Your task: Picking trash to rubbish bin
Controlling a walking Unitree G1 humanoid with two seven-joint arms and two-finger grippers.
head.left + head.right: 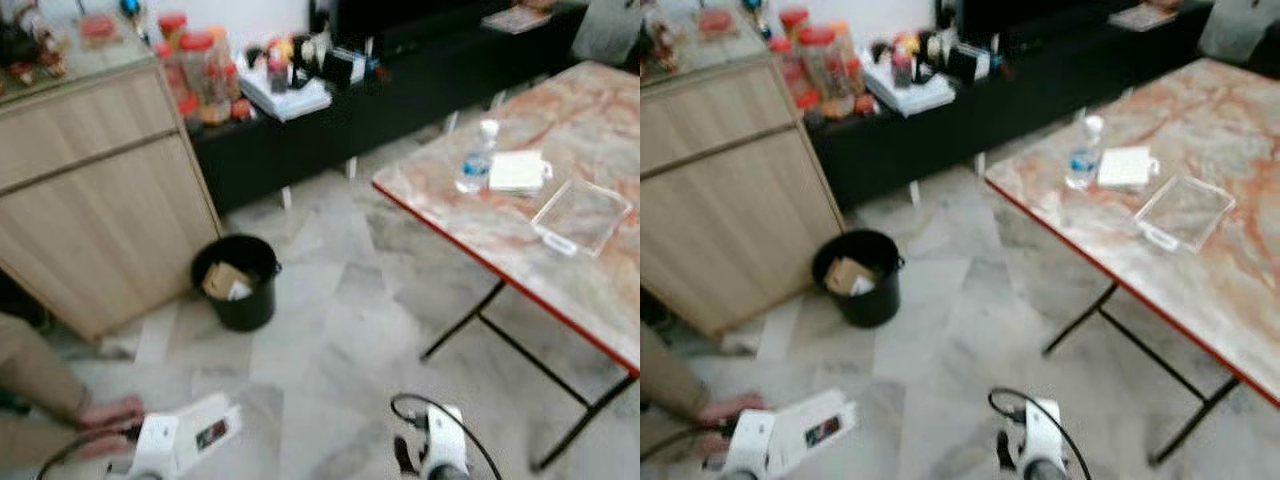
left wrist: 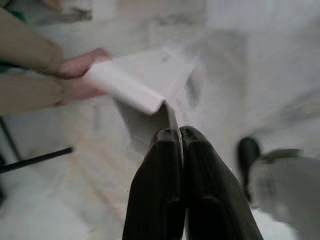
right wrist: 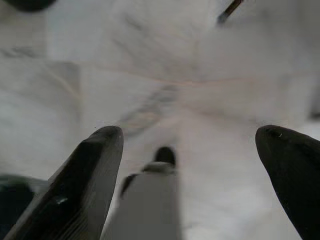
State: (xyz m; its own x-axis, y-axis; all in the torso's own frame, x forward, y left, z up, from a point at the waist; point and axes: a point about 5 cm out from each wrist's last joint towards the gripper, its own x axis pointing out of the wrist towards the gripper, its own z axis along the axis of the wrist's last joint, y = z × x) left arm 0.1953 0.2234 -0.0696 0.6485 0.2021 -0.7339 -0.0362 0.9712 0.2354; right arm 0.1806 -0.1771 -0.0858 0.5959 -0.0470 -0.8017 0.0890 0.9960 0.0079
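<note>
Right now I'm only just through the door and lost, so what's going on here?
The robot is holding a white carton near a person's feet. The left tool has its fingers shut on the carton's edge, low above the floor. The right tool hangs open and idle. The black bin beside the wooden cabinet already holds some trash.

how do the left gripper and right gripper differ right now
The left gripper is shut on a white box; the right gripper is open and holds nothing. The left gripper is at work beside a person; the right gripper hangs above the marble floor. Both have two long black fingers.
</note>
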